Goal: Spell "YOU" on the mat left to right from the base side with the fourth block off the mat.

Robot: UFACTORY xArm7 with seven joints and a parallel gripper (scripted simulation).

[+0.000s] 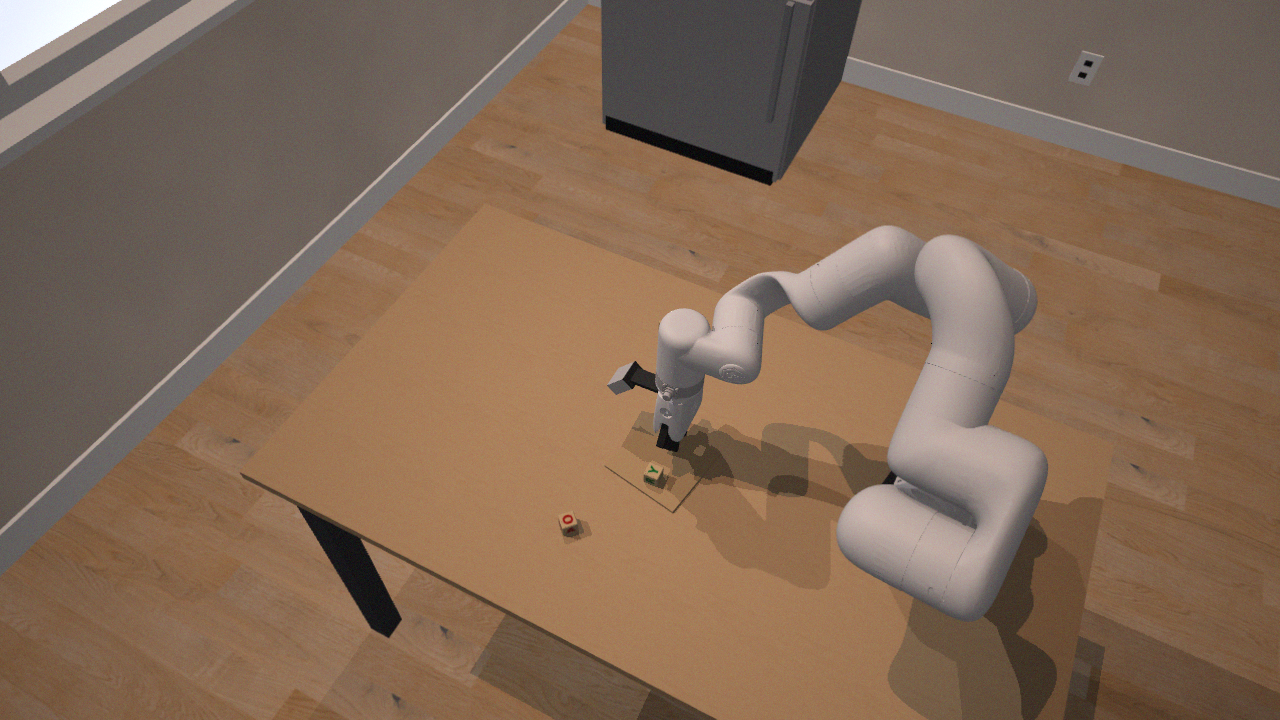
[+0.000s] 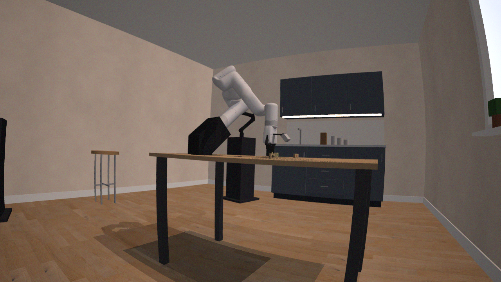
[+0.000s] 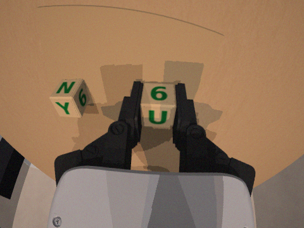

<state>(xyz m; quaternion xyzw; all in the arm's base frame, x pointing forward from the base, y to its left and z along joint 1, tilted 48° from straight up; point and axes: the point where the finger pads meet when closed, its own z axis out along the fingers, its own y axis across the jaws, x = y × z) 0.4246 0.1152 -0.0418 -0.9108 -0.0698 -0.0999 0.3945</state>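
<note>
My gripper (image 3: 158,95) is shut on a wooden block (image 3: 157,106) whose faces show a green U and a green 6. It holds the block low over the thin tan mat (image 1: 660,458); I cannot tell if the block touches the mat. In the top view the gripper (image 1: 666,440) stands upright at the mat's far side. A block with a green Y on top (image 1: 655,472) lies on the mat close beside the held block; it also shows in the wrist view (image 3: 69,98). A block with a red O on top (image 1: 568,522) lies on the table off the mat, toward the front edge.
The mat's edge shows as a thin dark line (image 3: 126,12) in the wrist view. The robot's base (image 1: 939,537) stands on the table to the right of the mat. The table's front edge (image 1: 429,573) is near the O block.
</note>
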